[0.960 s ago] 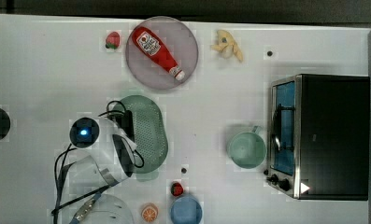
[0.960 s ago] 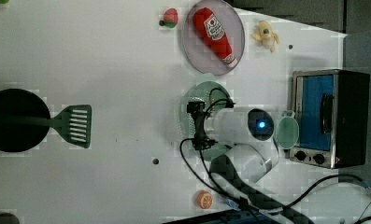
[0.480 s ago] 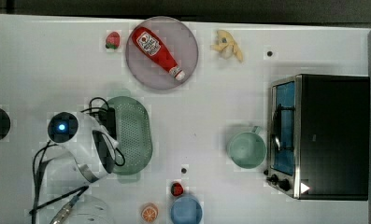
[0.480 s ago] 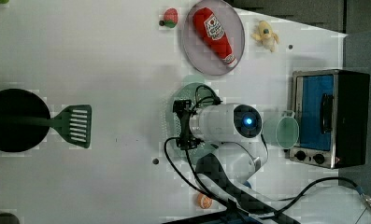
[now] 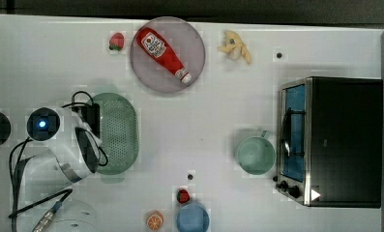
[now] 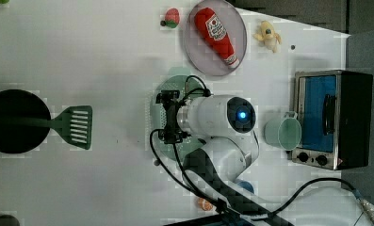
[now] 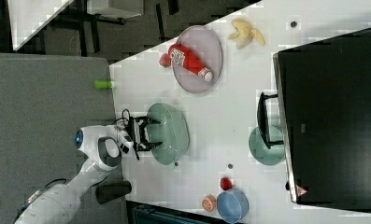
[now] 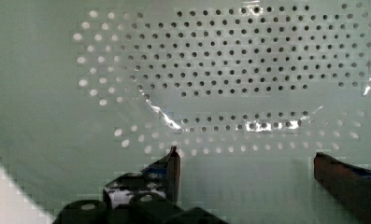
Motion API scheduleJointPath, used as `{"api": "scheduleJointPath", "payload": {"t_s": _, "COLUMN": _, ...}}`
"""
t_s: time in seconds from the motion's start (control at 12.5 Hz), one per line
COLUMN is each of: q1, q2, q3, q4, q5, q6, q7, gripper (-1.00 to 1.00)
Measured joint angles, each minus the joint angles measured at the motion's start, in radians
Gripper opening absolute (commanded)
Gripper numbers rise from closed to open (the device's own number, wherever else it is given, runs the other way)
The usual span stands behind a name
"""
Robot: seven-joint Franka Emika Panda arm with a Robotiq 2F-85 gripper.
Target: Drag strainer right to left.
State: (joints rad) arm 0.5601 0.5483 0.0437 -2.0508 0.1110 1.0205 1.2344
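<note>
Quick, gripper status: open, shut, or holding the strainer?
Gripper: open, fingers spread wide inside the strainer, close to its wall; nothing pinched between them.

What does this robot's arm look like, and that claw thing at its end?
The arm is glossy white with rounded segments and dark bands at the joints. A round blue light glows on the wrist housing. Black cables loop alongside it. The claw is black, with two flat dark fingers.

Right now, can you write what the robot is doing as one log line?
step: dragging strainer | gripper: open, fingers inside strainer | cup: beside toaster oven
</note>
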Motion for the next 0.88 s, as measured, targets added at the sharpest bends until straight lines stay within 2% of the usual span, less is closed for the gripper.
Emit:
{"api": "scheduleJointPath", "payload": {"t_s": 0.24, "q1": 0.021, "q2": 0.04, "q3": 0.008, "q4": 0.039, "q5": 0.0, "q6": -0.002, "q7": 0.003, "gripper": 1.0}}
{"api": "scheduleJointPath", "payload": {"t_s": 0.56, "q1": 0.081, "q2": 0.07, "q3": -0.001, "q4": 0.045, "q5": 0.005, "q6": -0.012, "q7": 0.054, "gripper": 1.0}}
{"api": "scheduleJointPath", "payload": {"t_s": 0.88, "q1": 0.12, "q2": 0.108, "q3": 0.012, "q4": 0.125, "q5": 0.003, "q6": -0.03, "q7": 0.11, "gripper": 1.0}}
